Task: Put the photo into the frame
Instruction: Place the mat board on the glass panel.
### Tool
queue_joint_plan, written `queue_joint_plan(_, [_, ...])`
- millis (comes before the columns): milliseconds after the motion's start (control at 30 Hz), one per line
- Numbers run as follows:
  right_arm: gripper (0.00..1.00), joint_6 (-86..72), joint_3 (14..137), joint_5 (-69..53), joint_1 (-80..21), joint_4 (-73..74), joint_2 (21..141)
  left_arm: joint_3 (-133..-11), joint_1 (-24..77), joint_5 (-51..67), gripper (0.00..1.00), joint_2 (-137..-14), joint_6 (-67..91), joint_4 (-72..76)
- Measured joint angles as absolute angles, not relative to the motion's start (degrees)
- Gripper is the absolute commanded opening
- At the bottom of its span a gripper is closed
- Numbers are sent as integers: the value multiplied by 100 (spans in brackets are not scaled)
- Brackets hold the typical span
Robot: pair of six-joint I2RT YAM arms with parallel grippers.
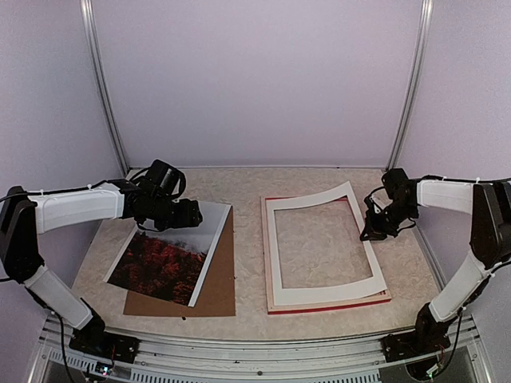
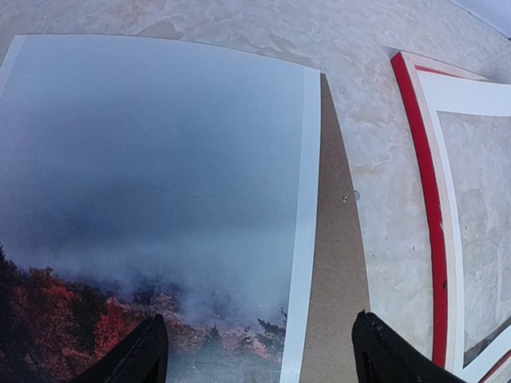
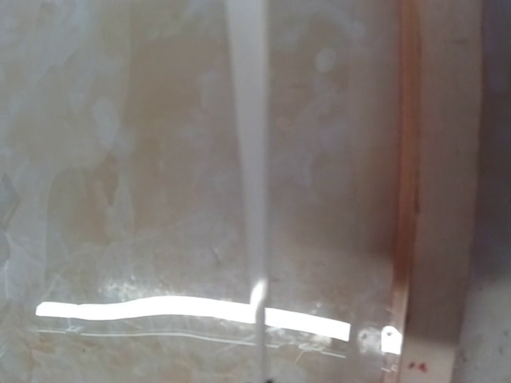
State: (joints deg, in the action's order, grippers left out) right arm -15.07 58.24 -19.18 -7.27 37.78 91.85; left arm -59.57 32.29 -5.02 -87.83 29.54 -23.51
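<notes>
The photo point(image 1: 172, 255) lies flat at the left on a brown backing board point(image 1: 219, 291), red foliage at the near end and mist at the far end. My left gripper point(image 1: 180, 215) hovers over its far end, open. In the left wrist view its fingertips point(image 2: 152, 355) straddle the photo's point(image 2: 160, 159) white right border and the board point(image 2: 335, 279). The red frame point(image 1: 327, 306) lies at the right. A white mat board point(image 1: 319, 199) rests askew on it. My right gripper point(image 1: 374, 231) is shut on the mat's right edge, seen edge-on in the right wrist view point(image 3: 247, 120).
The frame's red edge point(image 2: 423, 175) and the mat point(image 2: 471, 92) show at the right of the left wrist view. A glossy pane with a bright reflection point(image 3: 160, 307) and the frame's reddish side point(image 3: 407, 159) fill the right wrist view. Walls enclose the table.
</notes>
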Motion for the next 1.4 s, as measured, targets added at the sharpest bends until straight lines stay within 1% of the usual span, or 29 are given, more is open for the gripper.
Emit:
queue_joint_plan(133, [0,-1549,5800,-1940,-727,3732,9185,-5957,3232,-502,79,-8796,2952,-2355])
queue_joint_plan(233, [4,-1573,5795,-1942,-727,3719,9185,-5957,3232,-504,79,-8809,2952,-2362])
queue_joint_plan(533, [33,-1621,5778,-1872,-727,3695,9185,-5957,3234,-506,79,-8818,2952,-2364])
queue_joint_plan(600, [38,-1629,5778,-1831,-727,3697,9181,-5957,3236,-504,79,-8823,2952,-2364])
queue_joint_plan(733, [45,-1616,5798,-1710,-727,3758,9135,-5959,3236,-508,79,-8827,2947,-2364])
queue_joint_plan(900, [50,-1616,5824,-1546,-727,3850,9039,-5959,3236,-545,79,-8829,2928,-2366])
queue_joint_plan(1133, [55,-1638,5857,-1166,-727,4060,8912,-5959,3236,-655,80,-8829,2886,-2381])
queue_joint_plan(1300, [58,-1678,6112,-808,-878,4195,8665,-5959,3194,-816,80,-8827,2832,-2504])
queue_joint_plan(1400, [66,-1769,6320,-652,-1275,4154,8530,-5959,3026,-799,83,-8829,2801,-2578])
